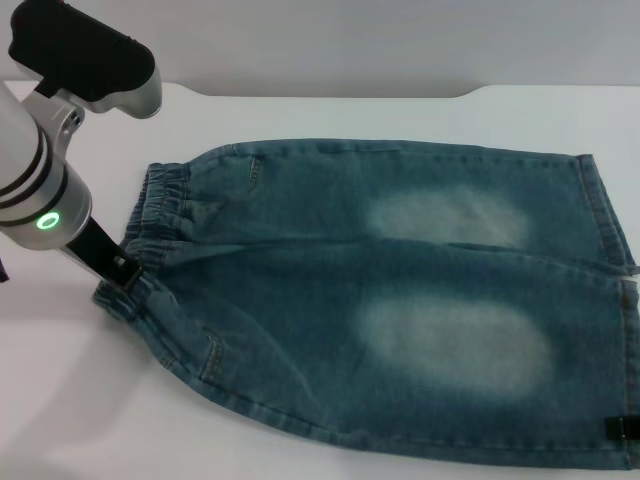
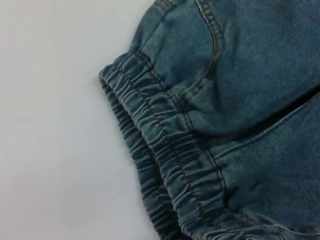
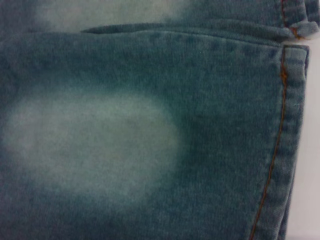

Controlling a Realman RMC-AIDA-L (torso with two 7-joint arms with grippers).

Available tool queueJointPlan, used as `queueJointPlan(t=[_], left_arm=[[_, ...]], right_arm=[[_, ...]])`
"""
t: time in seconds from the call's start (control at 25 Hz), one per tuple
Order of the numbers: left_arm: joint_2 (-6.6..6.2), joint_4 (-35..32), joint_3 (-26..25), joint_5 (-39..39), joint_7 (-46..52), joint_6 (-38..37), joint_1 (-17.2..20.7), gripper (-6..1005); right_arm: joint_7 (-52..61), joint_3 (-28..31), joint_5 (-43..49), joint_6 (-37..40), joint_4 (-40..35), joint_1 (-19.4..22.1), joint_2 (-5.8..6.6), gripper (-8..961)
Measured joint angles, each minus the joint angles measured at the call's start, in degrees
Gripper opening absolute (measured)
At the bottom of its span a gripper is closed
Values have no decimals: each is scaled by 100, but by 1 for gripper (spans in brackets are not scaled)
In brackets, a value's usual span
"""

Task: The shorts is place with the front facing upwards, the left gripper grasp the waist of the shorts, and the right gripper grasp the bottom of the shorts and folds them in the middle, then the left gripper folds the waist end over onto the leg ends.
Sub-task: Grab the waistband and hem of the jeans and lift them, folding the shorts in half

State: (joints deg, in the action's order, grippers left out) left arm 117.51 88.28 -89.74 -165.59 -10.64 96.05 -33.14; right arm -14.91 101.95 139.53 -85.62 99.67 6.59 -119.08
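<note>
Black fingers of the left gripper point(image 1: 118, 275) were at the waist of the shorts point(image 1: 400, 300), at the near left corner of the gathered elastic; I cannot tell whether the jaws were closed on it. The denim lay on the white table point(image 1: 60, 400), front up, hems to the right. Only a small black piece at the near right hem point(image 1: 622, 428) suggested the right gripper.

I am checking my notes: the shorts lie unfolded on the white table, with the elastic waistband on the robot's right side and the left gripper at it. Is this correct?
Not quite. In the head view the shorts lie unfolded on the white table, but the elastic waistband is on the robot's left side, with the left gripper at it. The hemmed leg ends point to the right.
</note>
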Motion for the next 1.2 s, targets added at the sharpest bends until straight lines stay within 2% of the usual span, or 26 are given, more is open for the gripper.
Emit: queueJointPlan(t=[0.32, 0.76, 0.88, 1.08, 1.2], left_arm=[[0, 0, 0, 0, 0, 7, -36, 74], [0, 12, -4, 0, -28, 16, -66, 81], [1, 29, -32, 0, -32, -5, -56, 83], [8, 41, -44, 0, -34, -54, -10, 87], [5, 47, -55, 1, -33, -101, 27, 89]], right_arm=[[-13, -40, 20, -5, -97, -20, 18, 576], [-489, -36, -232, -144, -171, -86, 35, 407], [-537, -80, -268, -205, -148, -122, 35, 172], [-567, -100, -349, -210, -164, -144, 34, 27], [-617, -70, -571, -219, -106, -126, 34, 27]])
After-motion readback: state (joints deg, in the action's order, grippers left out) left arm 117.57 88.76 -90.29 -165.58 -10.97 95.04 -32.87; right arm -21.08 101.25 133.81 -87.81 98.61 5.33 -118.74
